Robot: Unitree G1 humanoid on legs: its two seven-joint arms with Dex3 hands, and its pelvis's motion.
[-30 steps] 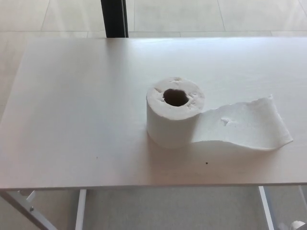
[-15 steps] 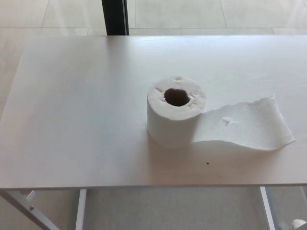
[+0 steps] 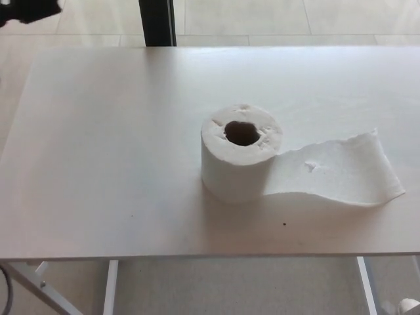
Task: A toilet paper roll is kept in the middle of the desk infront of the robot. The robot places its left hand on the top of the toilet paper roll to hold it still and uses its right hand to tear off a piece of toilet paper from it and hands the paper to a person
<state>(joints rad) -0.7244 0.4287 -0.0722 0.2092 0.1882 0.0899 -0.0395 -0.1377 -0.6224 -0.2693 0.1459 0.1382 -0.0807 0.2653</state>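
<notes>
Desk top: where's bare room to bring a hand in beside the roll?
The desk is bare left of the toilet paper roll and behind it. The loose paper tail fills the right side. The left hand shows at the far-left corner.

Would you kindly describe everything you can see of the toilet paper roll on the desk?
The toilet paper roll is white, soft-looking paper wound round a dark hollow core, its top face slightly dented. It stands upright on end, a little right of the middle of the pale desk. A loose tail is still attached and trails to the right, lying nearly flat on the desk, with a ragged end and a small crease. Nothing but the desk touches it.
</notes>
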